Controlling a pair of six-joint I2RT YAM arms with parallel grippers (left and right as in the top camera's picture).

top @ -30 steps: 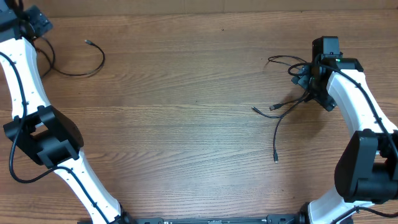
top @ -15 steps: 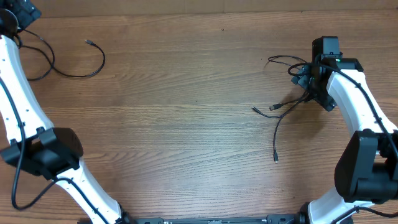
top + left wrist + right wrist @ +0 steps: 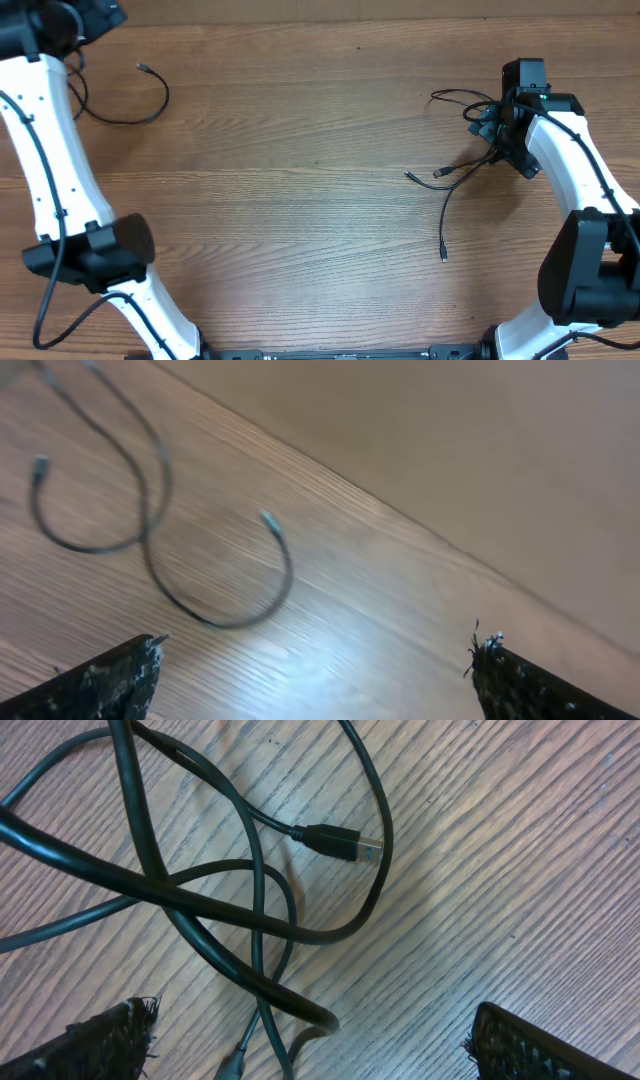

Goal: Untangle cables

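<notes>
the tangled bunch of thin black cables (image 3: 462,165) is sitting on the right side of the light wooden counter (image 3: 300,200), strands crossing over each other in a loose knot. one strand trails off toward the near edge and ends in a small plug (image 3: 443,256), another loops off toward the far edge. up close in the right wrist view the cords overlap a few times, and a black usb plug with a metal tip (image 3: 340,842) lies flat on the wood inside one of the loops.

one more thin black cable (image 3: 140,105) lies on its own at the far left corner, curled in an open arc, well apart from the knot.

the right claw (image 3: 320,1050) is right over the tangle with its fingers spread all the way. cords pass under the gap, but nothing is pinched. the left claw (image 3: 320,680) is up by the far left corner, also spread fully wide with nothing in it. the lone cable (image 3: 240,615) lies out ahead of it, not touching.
</notes>
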